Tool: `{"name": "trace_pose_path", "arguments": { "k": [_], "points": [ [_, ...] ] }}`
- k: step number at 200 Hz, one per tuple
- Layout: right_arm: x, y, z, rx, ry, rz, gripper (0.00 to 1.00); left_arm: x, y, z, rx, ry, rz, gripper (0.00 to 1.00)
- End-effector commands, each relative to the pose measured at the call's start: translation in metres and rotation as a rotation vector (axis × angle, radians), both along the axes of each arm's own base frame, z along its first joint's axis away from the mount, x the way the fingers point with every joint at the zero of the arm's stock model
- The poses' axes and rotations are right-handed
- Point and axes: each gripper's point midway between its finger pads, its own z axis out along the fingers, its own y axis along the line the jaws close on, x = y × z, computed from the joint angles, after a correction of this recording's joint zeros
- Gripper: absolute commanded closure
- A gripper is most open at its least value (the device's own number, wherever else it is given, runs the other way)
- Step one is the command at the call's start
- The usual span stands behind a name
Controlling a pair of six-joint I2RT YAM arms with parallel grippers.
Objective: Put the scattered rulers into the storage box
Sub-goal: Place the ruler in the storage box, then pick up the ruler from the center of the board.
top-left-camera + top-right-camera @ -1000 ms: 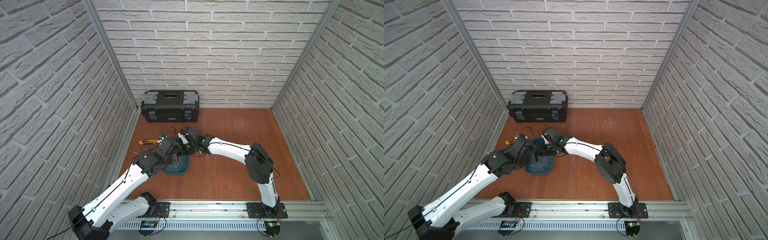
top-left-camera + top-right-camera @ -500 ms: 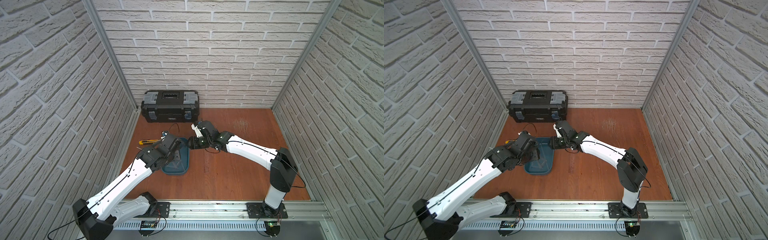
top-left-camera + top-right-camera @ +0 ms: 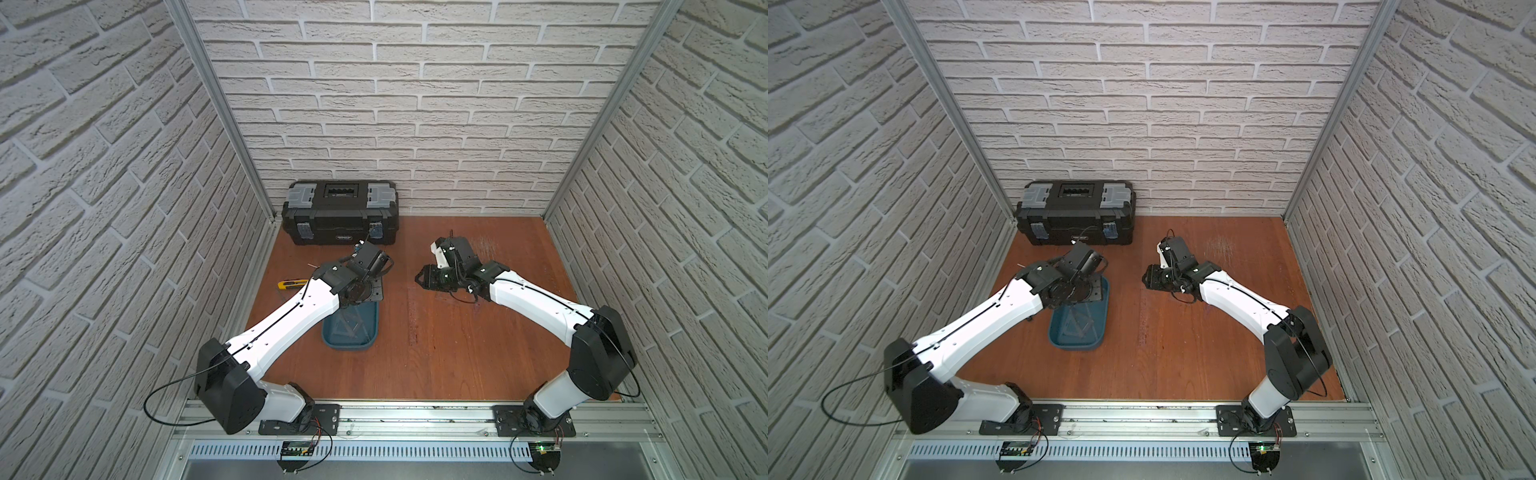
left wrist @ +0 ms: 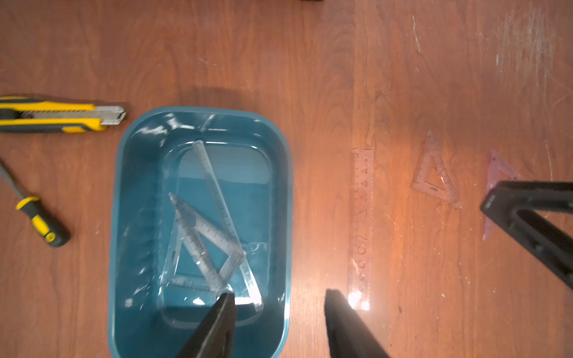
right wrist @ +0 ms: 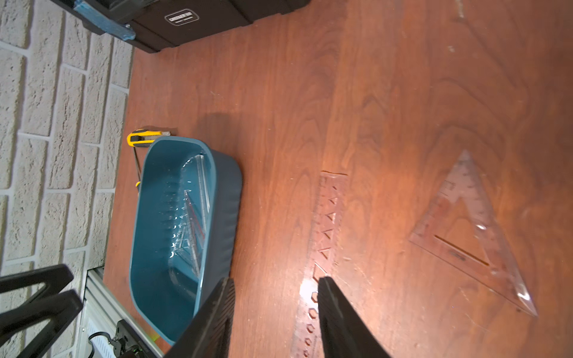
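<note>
Wooden table, brick walls. The right gripper had swung off the storage box; it and the left gripper gaped empty. Several rulers lay boxed; straight ruler, two set squares outstanding.

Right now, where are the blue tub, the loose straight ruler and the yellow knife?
blue tub (image 4: pixel 136 192): left wrist view, inner side wall.
straight ruler (image 4: pixel 361 229): left wrist view, middle of the strip.
yellow knife (image 4: pixel 52 116): left wrist view, middle of its body.

Overhead stereo pair, downward wrist close-ups
</note>
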Motion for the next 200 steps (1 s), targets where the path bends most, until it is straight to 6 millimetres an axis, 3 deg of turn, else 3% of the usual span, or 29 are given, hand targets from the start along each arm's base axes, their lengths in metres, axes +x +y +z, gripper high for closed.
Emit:
{"name": "trace_pose_path", "arguments": {
  "k": [1, 46, 105, 154, 200],
  "points": [
    [-0.003, -0.012, 0.009, 0.002, -0.031, 0.003, 0.53, 0.013, -0.028, 0.002, -0.034, -0.02, -0.062, 0.48],
    [-0.016, -0.039, 0.004, -0.055, -0.038, -0.018, 0.52, 0.022, -0.07, -0.023, -0.017, 0.029, -0.133, 0.5],
    [-0.03, -0.051, -0.004, -0.085, -0.01, -0.019, 0.53, 0.019, -0.116, -0.051, -0.014, 0.069, -0.213, 0.5],
    [-0.04, -0.061, -0.015, -0.111, 0.01, -0.041, 0.53, 0.016, -0.134, -0.074, 0.02, 0.122, -0.266, 0.5],
    [-0.049, -0.07, -0.018, -0.128, 0.01, -0.06, 0.53, 0.015, -0.137, -0.092, 0.078, 0.158, -0.289, 0.5]
  ]
}}
